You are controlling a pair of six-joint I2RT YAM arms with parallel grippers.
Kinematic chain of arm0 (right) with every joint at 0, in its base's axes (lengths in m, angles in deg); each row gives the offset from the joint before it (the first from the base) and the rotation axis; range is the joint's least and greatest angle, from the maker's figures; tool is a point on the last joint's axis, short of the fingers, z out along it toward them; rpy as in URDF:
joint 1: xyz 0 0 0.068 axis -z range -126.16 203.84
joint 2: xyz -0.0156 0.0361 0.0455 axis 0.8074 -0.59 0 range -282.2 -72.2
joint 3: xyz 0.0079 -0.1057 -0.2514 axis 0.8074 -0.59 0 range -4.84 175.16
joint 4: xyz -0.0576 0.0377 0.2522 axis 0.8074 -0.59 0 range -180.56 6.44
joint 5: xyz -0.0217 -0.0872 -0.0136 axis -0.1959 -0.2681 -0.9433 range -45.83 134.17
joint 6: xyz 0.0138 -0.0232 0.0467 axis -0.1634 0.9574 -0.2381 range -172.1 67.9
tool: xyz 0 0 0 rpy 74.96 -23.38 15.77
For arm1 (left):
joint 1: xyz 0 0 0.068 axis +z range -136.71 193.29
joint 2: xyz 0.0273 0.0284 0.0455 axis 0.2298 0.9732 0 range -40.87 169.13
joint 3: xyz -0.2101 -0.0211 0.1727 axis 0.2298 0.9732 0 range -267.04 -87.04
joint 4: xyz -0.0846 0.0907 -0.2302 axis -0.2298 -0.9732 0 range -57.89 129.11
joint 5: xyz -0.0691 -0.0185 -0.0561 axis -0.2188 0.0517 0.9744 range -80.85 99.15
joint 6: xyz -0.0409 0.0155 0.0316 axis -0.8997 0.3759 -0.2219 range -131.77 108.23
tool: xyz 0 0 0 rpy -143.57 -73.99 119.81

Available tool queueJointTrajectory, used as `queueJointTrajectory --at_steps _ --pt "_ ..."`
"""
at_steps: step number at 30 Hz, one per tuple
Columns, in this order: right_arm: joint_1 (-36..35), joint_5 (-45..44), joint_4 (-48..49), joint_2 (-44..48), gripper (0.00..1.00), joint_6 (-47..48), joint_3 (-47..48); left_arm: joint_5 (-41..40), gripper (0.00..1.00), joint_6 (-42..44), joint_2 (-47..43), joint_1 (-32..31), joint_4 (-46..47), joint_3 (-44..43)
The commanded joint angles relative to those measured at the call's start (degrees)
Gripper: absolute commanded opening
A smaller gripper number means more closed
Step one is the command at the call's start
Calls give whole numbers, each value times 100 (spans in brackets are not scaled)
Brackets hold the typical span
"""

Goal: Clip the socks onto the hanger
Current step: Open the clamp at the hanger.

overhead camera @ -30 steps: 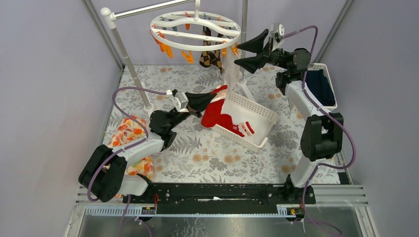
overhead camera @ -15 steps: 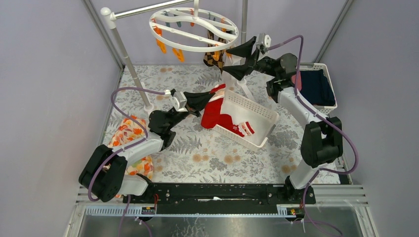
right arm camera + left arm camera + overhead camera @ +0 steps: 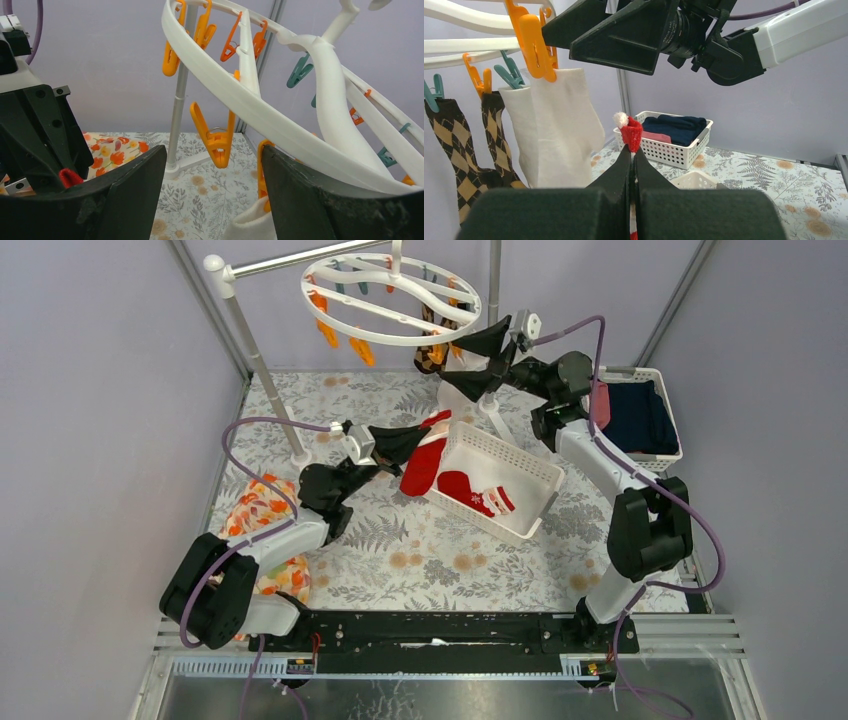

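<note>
hanger [image 3: 240, 100]: white ring, tilted, hung over the 12 o'clock end of the table [image 3: 440, 560]; orange and teal pegs dangle from its rim.
left gripper [image 3: 631, 150]: clenched on the red sock [image 3: 420, 462], fingers pressed together, raised off the table.
red sock: its white-tufted red end stands above the fingertips and the rest hangs below. It is just beside the 9 o'clock corner of the white basket [image 3: 540, 476]; contact with the rim cannot be judged.
second red sock [image 3: 470, 490]: lies inside the white basket, striped cuff toward 4 o'clock.
right gripper [image 3: 450, 360]: released, jaws spread wide, nothing held, raised at the ring's 4 o'clock edge.
orange peg [image 3: 215, 140]: hangs free from the rim, seen between the right fingers; no contact visible.
white sock [image 3: 559, 135]: clipped to the rim by another orange peg, just beside the right fingertips.
argyle socks [image 3: 454, 150]: two, brown and tan, clipped at 9 o'clock of the white sock in the left wrist view.
small basket [image 3: 664, 456]: at the table's 2 o'clock, holding navy clothes.
floral cloth [image 3: 260, 515]: at 8 o'clock, beside the left arm.
</note>
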Motion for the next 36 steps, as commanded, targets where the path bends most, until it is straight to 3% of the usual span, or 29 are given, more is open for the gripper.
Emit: queueJointTrajectory --at_steps 1,10,22,27,36 --pt "-155 -159 204 145 76 37 213 25 0 -16 -51 69 423 92" --pt "-272 -388 295 483 70 62 -90 37 0 -58 -50 108 475 122" --pt "-376 -269 -96 876 74 361 -322 84 0 -146 -42 126 554 123" --pt "-591 -784 -702 833 74 818 -208 76 0 -133 -54 141 546 136" --pt "-651 -1279 -805 787 74 953 -213 98 0 -172 -41 170 598 150"
